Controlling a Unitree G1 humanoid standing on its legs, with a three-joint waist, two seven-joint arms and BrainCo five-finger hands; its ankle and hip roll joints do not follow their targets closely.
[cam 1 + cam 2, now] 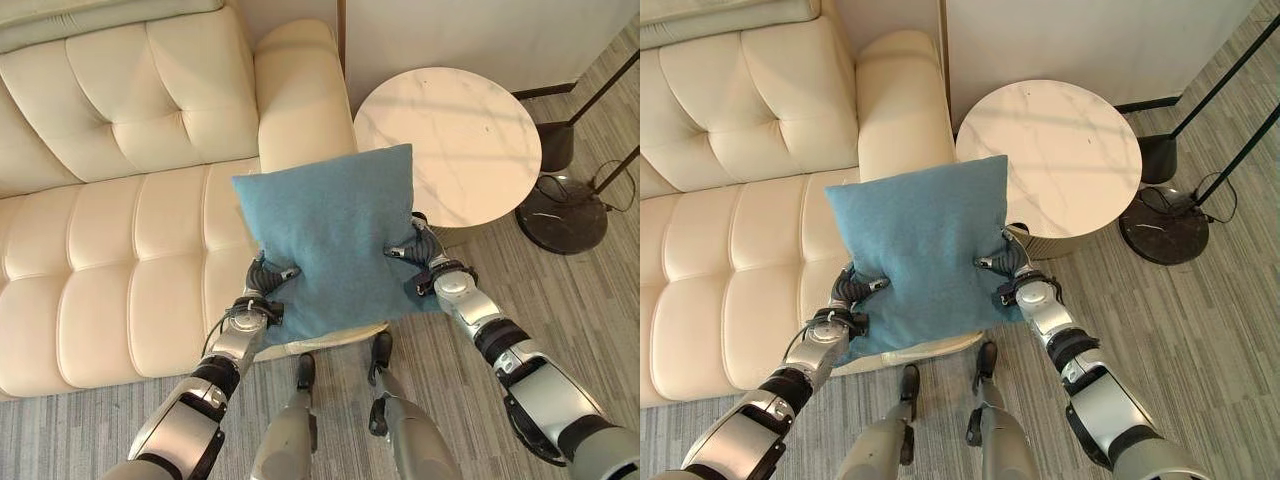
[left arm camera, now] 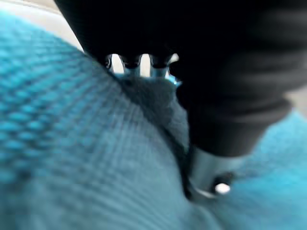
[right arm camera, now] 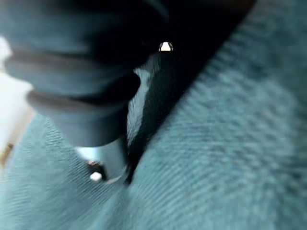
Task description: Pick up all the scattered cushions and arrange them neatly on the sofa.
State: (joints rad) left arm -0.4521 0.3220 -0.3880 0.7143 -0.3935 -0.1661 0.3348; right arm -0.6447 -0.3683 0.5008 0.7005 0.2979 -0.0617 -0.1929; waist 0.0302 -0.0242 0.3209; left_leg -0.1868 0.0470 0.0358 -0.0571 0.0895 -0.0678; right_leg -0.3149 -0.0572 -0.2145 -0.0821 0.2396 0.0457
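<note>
both hands, left hand (image 1: 262, 290) and right hand (image 1: 420, 255), clamp the blue cushion (image 1: 330, 235) between them, raised over the cream sofa (image 1: 120, 250). carrying step; next: lower it against the backrest beyond.

The cushion (image 1: 330, 235) is plain teal blue with a fine woven texture. The tufted leather sofa (image 1: 120, 200) is cream. The round side table (image 1: 450, 140) on the right has a white marbled top, over grey striped flooring (image 1: 560, 300).
</note>
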